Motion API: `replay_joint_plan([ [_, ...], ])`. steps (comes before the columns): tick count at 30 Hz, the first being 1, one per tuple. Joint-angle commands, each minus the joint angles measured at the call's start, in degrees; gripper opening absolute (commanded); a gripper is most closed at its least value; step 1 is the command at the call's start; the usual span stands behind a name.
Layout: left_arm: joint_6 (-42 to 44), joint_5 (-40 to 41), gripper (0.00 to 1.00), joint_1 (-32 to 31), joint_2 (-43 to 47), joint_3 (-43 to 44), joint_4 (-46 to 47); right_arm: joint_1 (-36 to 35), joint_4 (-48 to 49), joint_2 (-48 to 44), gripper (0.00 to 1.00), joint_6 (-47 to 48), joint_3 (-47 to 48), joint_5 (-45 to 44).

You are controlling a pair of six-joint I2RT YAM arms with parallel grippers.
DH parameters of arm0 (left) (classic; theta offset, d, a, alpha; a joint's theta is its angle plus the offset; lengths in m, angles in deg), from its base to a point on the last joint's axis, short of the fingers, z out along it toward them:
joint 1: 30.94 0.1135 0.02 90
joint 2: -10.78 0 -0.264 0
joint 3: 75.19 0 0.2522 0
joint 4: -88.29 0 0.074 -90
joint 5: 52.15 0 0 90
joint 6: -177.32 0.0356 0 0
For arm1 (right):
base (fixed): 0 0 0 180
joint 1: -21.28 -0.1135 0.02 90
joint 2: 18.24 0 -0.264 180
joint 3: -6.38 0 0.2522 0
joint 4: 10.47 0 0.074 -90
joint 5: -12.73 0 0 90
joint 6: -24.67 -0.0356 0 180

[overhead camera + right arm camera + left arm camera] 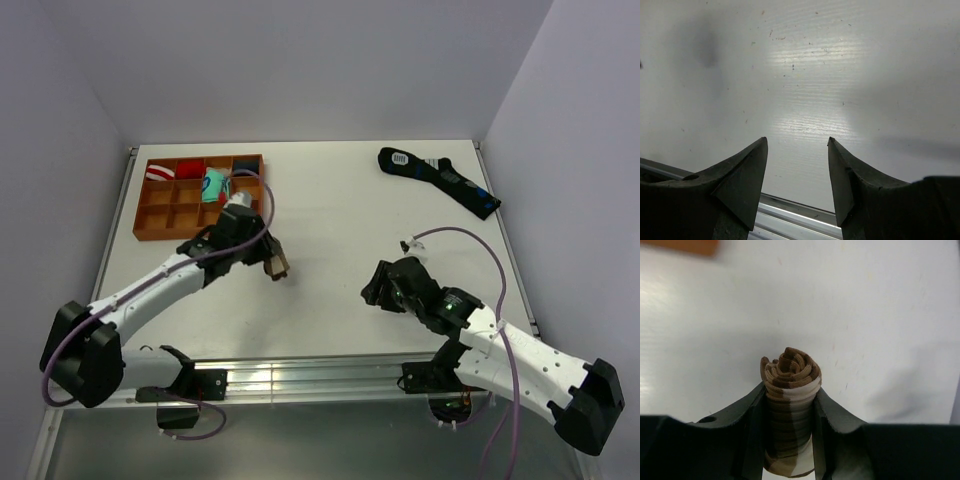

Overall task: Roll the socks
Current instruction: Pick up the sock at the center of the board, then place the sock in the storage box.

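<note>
Left end effector grips rolled sock near the tray's corner.

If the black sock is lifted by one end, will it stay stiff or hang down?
Probably it hangs limp: the black sock lies flat and bent on the table. It looks thin, so likely light. Unrolled, it should hardly roll away.

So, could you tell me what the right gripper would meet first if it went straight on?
Most likely the bare table: the right gripper, open, points down at it with nothing in between, though depth is unclear.
</note>
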Motion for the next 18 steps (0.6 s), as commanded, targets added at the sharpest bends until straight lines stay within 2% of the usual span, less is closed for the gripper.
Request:
replay_joint_plan([
  [1,0.81,2.73,0.00,6.16,2.30,5.02,-3.74,-0.29,0.92,1.25,0.59,2.14,3.10,-2.11],
  [5,0.89,-0.51,0.00,14.07,-0.85,9.59,-2.95,-0.29,1.09,2.40,0.59,2.58,4.60,-1.94],
  [9,3.00,-6.74,0.00,22.41,-8.22,16.26,-1.29,-0.29,1.36,3.18,0.59,4.50,5.65,-1.84],
  [13,3.45,-8.43,0.00,25.95,-12.63,18.21,0.82,-0.29,0.48,6.35,0.59,7.06,8.02,-3.51],
  [18,3.27,-11.24,0.00,31.48,-16.24,16.73,6.79,-0.29,2.32,5.83,0.59,9.34,7.85,-3.43],
])
